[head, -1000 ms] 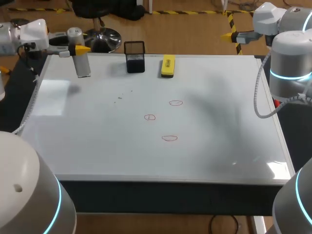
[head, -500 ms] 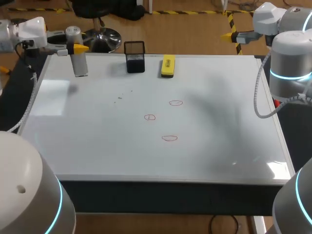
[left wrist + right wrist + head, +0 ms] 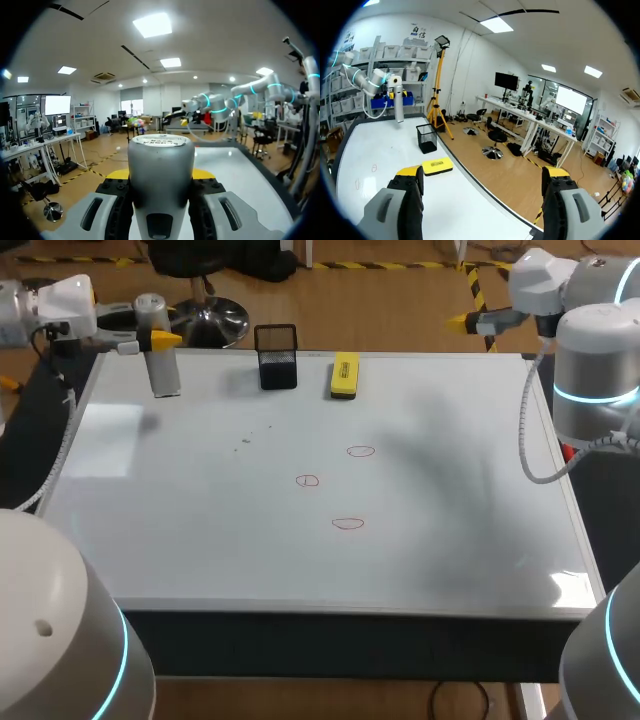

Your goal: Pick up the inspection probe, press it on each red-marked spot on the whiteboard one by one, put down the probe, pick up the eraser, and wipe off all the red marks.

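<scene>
Holding probe (image 3: pixel 165 372) clamped, left gripper (image 3: pixel 160 340) unmoved; right gripper (image 3: pixel 466 319), fingers apart, seemingly nudged inward.

Black mesh cup (image 3: pixel 277 357): upright at table's far edge, left of middle, square mouth. Few faint grey specks (image 3: pixel 247 441) on white surface, on near side of cup, well apart from it. Table (image 3: pixel 340 645): dark front edge under white top.

Smooth grey metallic probe (image 3: pixel 161 170); glossy whiteboard (image 3: pixel 200 530); black mesh cup (image 3: pixel 277 365).
</scene>
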You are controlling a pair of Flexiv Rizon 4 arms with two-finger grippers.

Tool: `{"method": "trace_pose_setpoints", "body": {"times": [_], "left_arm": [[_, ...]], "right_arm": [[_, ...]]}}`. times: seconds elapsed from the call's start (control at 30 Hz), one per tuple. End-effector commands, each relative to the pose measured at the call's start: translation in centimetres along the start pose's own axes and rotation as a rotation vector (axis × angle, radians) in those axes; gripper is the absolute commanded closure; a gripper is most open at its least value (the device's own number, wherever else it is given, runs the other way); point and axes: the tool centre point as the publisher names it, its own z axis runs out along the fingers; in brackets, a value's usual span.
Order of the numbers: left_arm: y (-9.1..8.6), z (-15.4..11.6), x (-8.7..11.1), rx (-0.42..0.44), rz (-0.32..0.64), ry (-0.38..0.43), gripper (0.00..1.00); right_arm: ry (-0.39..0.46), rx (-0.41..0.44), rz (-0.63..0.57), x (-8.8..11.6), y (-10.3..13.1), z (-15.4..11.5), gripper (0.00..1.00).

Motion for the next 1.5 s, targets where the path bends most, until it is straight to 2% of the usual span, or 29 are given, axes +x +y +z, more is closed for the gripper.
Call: {"method": "trace_pose_setpoints", "body": {"times": [0.03,0.27,0.5,0.67,1.03,1.5], "left_arm": [[-0.1,0.0,0.0,0.0,0.001,-0.002,1.0],[-0.1,0.0,0.0,0.0,0.001,-0.002,1.0],[-0.1,0.0,0.0,0.0,0.001,-0.002,1.0],[-0.1,0.0,0.0,0.0,0.001,-0.002,1.0],[-0.1,0.0,0.0,0.0,0.001,-0.002,1.0],[-0.1,0.0,0.0,0.0,0.001,-0.002,1.0]], "right_arm": [[0.349,0.166,-0.182,-0.2,0.9,3.3,0.0],[0.692,0.291,-0.457,2.7,2.1,7.8,0.0],[0.908,0.38,-0.731,5.2,2.2,10.7,0.0],[0.989,0.428,-0.905,6.4,2.1,11.7,0.0],[1.227,0.514,-1.247,8.9,0.7,12.7,0.0],[1.328,0.487,-1.549,10.0,-1.1,13.9,0.0]]}}
